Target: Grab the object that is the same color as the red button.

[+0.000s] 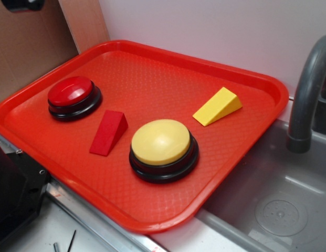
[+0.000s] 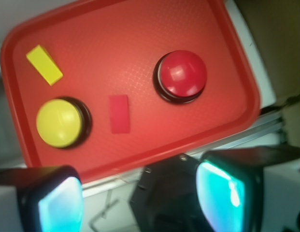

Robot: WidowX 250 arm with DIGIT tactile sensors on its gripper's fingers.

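The small red wedge [image 1: 108,132] lies on the red tray [image 1: 152,68] between the two buttons; in the wrist view the wedge [image 2: 119,113] is a red rectangle seen from above. The red button [image 1: 73,96] with its glossy dome on a black base sits at the tray's left, and shows at the upper right of the wrist view [image 2: 180,76]. My gripper [image 2: 146,203] is open and empty, high above the tray's near edge, with its two teal-padded fingers [image 2: 222,195] wide apart. The gripper is out of the exterior view.
A yellow-domed button [image 1: 163,148] stands right of the red wedge. A yellow wedge [image 1: 217,106] lies near the tray's right rim. A grey sink [image 1: 278,205] and faucet [image 1: 304,100] are on the right. A black base [image 1: 13,194] sits at the near left.
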